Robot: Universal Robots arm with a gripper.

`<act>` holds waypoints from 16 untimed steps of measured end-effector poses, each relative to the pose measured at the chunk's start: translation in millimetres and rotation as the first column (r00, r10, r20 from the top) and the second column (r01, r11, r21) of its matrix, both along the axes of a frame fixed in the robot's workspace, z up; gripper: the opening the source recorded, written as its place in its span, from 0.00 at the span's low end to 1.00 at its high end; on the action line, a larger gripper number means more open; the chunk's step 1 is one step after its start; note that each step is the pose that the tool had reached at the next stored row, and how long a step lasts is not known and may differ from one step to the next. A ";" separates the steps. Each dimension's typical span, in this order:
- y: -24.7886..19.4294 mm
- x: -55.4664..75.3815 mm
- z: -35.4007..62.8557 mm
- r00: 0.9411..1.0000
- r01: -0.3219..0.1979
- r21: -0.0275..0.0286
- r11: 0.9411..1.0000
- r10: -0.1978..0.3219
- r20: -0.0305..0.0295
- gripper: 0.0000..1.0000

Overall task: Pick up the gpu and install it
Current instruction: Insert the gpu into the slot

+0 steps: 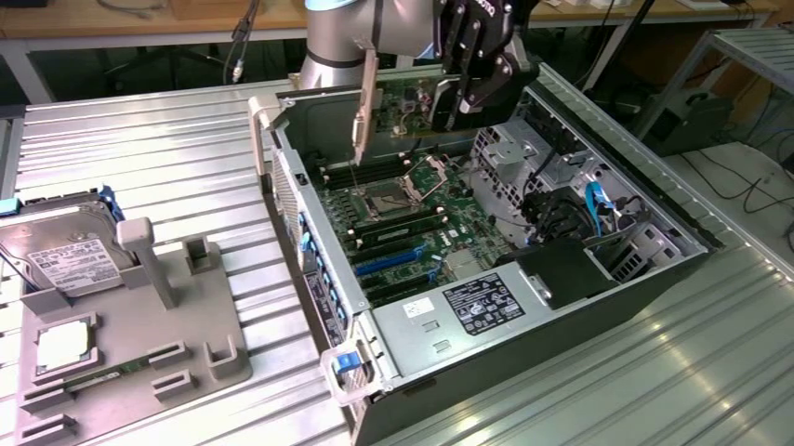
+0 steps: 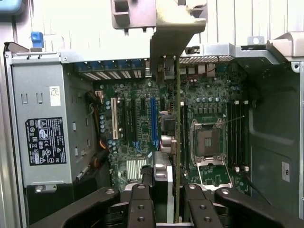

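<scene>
Claw [image 2: 171,209] clenched on the gpu [image 2: 177,118], held edge-down over the open computer case [image 1: 297,186] and apparently clear of the motherboard [image 1: 410,223]; install step judged in hand, requiring the card's edge squared to an expansion slot [image 2: 153,118].

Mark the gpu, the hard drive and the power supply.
gpu [image 1: 403,107], exterior view, on its green board face.
hard drive [image 1: 69,263], exterior view, on its white label.
power supply [image 2: 46,141], wrist view, on its black label.
</scene>
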State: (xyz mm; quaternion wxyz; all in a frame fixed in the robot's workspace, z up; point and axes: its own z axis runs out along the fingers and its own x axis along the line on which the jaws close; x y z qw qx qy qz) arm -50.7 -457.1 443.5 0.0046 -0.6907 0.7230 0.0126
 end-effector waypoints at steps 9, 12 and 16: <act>0.0 7.1 -3.0 1.000 -0.011 0.000 1.000 0.011 0.000 0.29; 0.0 7.7 -3.2 0.999 -0.033 0.000 0.999 0.033 0.000 0.29; 0.1 7.9 -15.5 0.993 -0.114 -0.002 0.994 0.114 0.010 0.29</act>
